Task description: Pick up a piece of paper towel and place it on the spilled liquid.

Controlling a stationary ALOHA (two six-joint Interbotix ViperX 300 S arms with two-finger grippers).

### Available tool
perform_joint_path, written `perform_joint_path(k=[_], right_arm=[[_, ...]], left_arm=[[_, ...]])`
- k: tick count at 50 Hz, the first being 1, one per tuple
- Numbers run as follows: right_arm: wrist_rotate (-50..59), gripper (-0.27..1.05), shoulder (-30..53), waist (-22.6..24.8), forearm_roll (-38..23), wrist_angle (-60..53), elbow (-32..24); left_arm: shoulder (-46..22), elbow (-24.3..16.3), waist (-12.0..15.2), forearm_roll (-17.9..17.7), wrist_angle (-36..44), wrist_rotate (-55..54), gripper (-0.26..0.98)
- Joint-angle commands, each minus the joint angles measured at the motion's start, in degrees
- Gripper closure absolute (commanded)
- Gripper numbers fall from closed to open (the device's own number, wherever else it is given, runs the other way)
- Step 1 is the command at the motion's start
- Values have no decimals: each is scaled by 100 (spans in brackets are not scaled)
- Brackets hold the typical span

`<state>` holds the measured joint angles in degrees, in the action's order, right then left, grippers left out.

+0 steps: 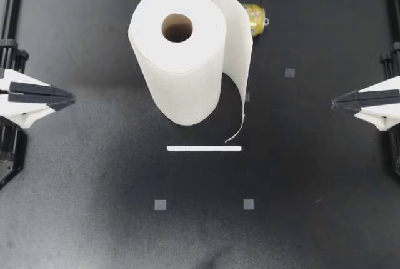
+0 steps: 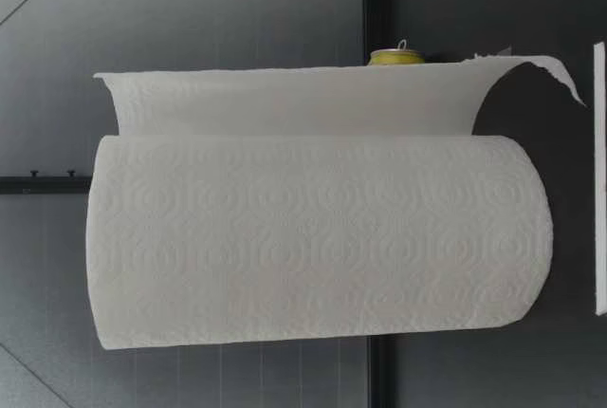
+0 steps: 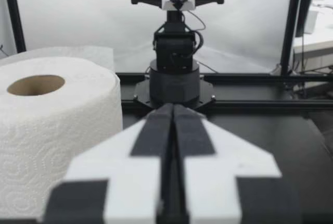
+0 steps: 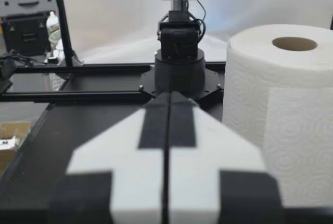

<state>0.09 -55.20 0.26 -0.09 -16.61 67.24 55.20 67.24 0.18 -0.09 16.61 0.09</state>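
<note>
A white paper towel roll [image 1: 181,56] stands upright at the table's middle back, with a loose sheet [image 1: 240,62] hanging off its right side and ending in a torn edge. The low view shows the roll [image 2: 322,237] filling most of the scene, the free sheet [image 2: 313,95] beside it. My left gripper [image 1: 70,98] rests shut at the table's left edge, far from the roll. My right gripper [image 1: 335,102] rests shut at the right edge. Each wrist view has the roll [image 3: 47,125] [image 4: 283,109] beside its shut fingers. No spilled liquid shows.
A yellow can [image 1: 255,19] lies behind the roll [image 2: 396,55]. A white strip [image 1: 204,149] lies flat in front of the roll. Small grey square marks [image 1: 160,204] dot the black table [image 1: 94,219]. Black frame rails run along the table's edges.
</note>
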Motion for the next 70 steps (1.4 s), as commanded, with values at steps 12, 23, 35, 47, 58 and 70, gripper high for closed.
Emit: perform_joint_path(k=[12, 23, 35, 47, 58, 70], right_arm=[[44, 81, 176, 26, -9, -308, -237], [-70, 82, 1055, -62, -9, 694, -1063], [-132, 82, 1740, -316, -563, 2909, -2127], [466, 82, 2540, -97, -2373, 5396, -3313], [3226, 82, 2892, 1257, -5678, 6864, -3498], [7198, 81, 3243, 2373, -8271, 8262, -3023]], left_arm=[[-132, -176, 114, -9, 202, 35, 68], [-967, -756, 316, -26, 343, 220, 68], [-2092, -1503, 984, -105, 211, 255, 68], [-2698, -2021, 1397, -123, -281, 281, 68], [-2874, -2215, 1591, -97, -642, 316, 68], [-2733, -2206, 1617, -70, -1195, 316, 68]])
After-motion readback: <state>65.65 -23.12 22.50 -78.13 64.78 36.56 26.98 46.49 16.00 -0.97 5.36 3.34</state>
